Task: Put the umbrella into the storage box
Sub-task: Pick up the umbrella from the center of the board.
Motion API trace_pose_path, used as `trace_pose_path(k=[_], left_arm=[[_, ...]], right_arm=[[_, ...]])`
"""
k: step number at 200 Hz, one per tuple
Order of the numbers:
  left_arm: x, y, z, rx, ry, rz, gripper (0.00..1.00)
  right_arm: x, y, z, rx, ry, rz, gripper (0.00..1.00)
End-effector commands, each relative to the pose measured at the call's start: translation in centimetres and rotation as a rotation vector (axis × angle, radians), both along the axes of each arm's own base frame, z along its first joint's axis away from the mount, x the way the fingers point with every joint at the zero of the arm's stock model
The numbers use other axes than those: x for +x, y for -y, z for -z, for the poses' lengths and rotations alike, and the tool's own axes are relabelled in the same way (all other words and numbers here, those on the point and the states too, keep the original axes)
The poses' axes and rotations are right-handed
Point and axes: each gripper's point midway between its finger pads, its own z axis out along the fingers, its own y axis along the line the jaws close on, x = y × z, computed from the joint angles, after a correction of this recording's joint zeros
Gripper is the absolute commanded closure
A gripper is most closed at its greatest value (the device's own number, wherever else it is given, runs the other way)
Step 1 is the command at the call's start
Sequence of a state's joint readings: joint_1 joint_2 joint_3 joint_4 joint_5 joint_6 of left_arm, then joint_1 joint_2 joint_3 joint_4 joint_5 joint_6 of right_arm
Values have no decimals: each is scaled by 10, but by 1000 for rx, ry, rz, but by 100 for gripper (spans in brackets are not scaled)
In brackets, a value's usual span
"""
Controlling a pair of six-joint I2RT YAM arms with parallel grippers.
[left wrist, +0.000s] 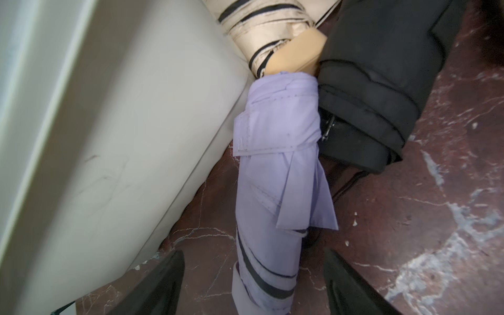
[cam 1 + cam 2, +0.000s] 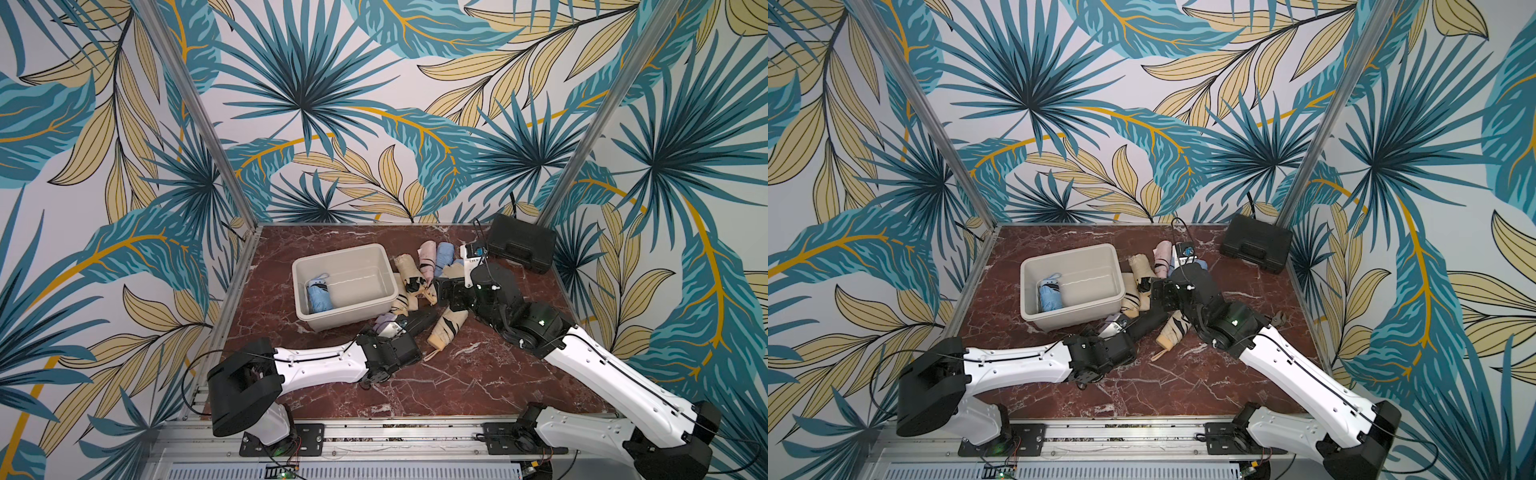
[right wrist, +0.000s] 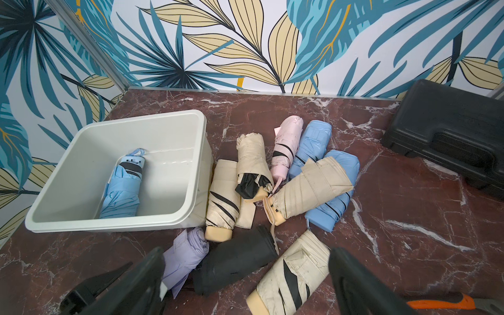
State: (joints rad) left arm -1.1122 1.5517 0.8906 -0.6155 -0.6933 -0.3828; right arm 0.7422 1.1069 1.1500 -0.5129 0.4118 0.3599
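Left hand [image 1: 252, 252]: released, 2 fingers spread either side of the lilac umbrella [image 1: 275, 163], gaps showing on both sides, no grip.
Right hand [image 3: 248, 249]: released, holding nothing, poised over the pile.

Lilac umbrella: folded short, strap wrapped round its middle, dark stripes near the pale lilac handle. It lies flat on the tabletop [image 2: 457, 374] just beside the near right corner of the storage box [image 2: 345, 318]. It rests against the black umbrella [image 3: 234, 261].

Storage box: off-white tub with a rolled rim, upright and open.

Counts:
- Umbrellas, 10 in all.
- 1 light blue umbrella [image 3: 122, 188] inside the box, lying on its floor at the left end.
- 9 outside, heaped on the tabletop right of the box: 4 beige umbrellas [image 3: 311, 188], 2 blue umbrellas [image 3: 311, 144], 1 pink umbrella [image 3: 289, 144], 1 lilac, 1 black.
- Storage box, 1.
- Black case [image 2: 521, 243], 1, at the far right corner.
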Motion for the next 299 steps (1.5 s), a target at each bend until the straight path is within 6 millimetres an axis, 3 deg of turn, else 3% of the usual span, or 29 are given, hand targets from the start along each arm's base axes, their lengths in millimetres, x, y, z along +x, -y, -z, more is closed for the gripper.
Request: trace_pose_path(k=[1,49,118,178,217,256,299], left_arm=[[-3,-5,7,-16,-1,-47,18],[2,-1,28,-5,0,-53,23],[21,-11,23,31,79,-106,34],[26,-13,45,22,14,-111,38],[30,-14,53,33,5,-113,49],[28,-15,44,31,11,-110,67],[17,-10,17,-28,30,-71,73]], right_arm=[[-1,7,9,-18,-22,24,4],[2,3,6,-12,-22,19,4],[1,3,3,-5,-21,16,4],[1,5,-3,3,-9,23,4],[1,5,-5,8,-4,25,4],[0,7,-5,2,-1,27,4],[0,7,-6,0,3,21,4]])
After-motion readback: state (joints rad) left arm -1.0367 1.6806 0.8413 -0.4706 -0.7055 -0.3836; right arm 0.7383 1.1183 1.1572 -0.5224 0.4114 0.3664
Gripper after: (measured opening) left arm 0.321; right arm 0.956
